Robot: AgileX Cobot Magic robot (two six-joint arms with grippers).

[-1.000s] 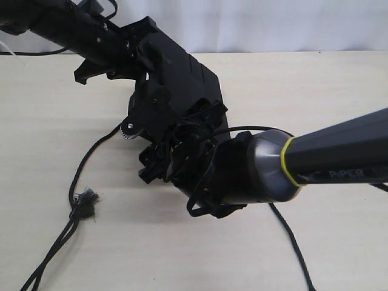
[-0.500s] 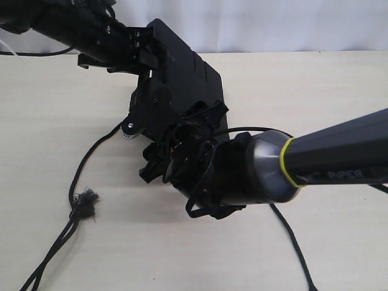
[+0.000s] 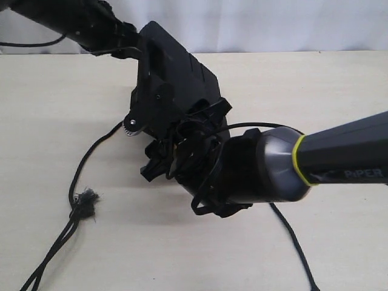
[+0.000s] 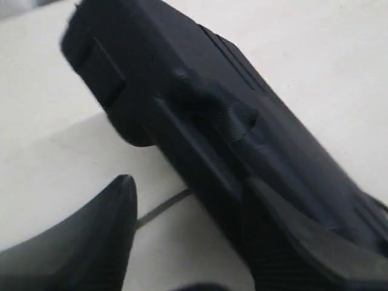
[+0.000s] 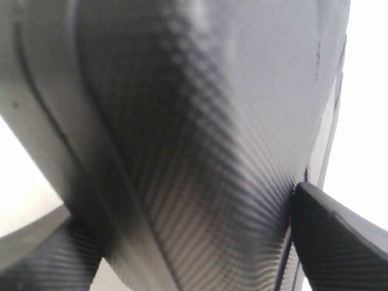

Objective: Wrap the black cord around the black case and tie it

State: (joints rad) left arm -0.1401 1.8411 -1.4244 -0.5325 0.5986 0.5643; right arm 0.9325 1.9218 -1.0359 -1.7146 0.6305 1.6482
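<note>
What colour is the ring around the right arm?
Yellow ring, just behind the grey section; exterior view shows it best.

"PIPER" stands in pale letters on the right arm (image 3: 339, 159).

Case (image 3: 182, 73): matte black all over. Close up in the right wrist view (image 5: 200, 151) it shows a fine diagonal weave, grey glints on black (a carbon-fibre look).

Cord (image 3: 85, 160): black and braided. Its frayed knot (image 3: 86, 200) is fuzzy black with grey wisps.

Surface (image 3: 48, 109): pale cream, plain, no markings.

Right arm (image 3: 345, 154): glossy black with white lettering, a metallic grey collar (image 3: 273, 170) and a thin yellow-green ring (image 3: 297, 160).

Left arm (image 3: 73, 18): black.

Small toothed disc (image 3: 129, 125): silver-white against the black.

Backdrop (image 3: 273, 24): white with faint bluish vertical folds.

Left fingers (image 4: 91, 242): dark charcoal with a dull sheen.

Right fingers (image 5: 339, 242): black with a fine grain.
</note>
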